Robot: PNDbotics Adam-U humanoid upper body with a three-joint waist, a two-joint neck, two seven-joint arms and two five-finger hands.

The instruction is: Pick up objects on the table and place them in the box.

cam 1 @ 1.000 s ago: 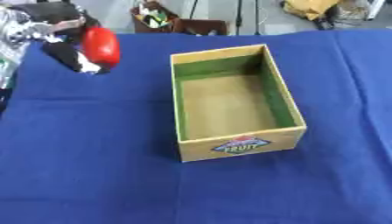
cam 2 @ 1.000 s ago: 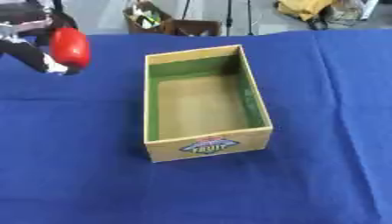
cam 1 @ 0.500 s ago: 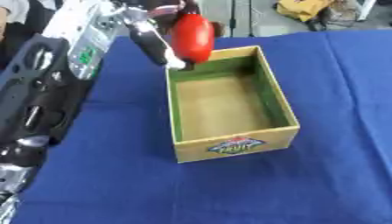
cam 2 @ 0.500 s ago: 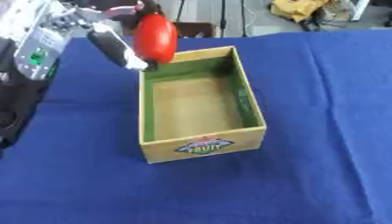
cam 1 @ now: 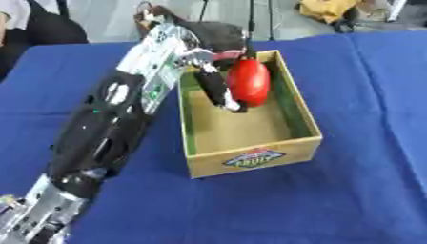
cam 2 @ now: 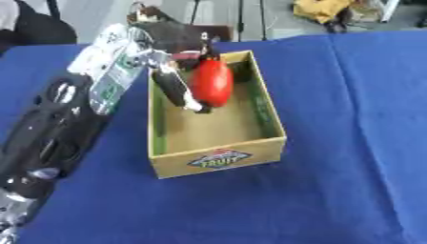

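Both views are evenly and brightly lit, with no hard shadows cast on the blue counter (cam 1: 350,190). Soft blur is seen throughout, strongest along the arm at the lower left. Pale glare is noted on the silver arm casing (cam 1: 163,47) at upper centre.

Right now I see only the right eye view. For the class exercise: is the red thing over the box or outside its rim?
Observer: The left eye view agrees: the red thing hangs within the box rim, toward its far end, with the left hand curled round it.
Operator: Does the arm cross the box?
Observer: The left eye view shows more forearm, over the blue cloth left of the box.
Operator: The right hand?
Observer: In neither view.
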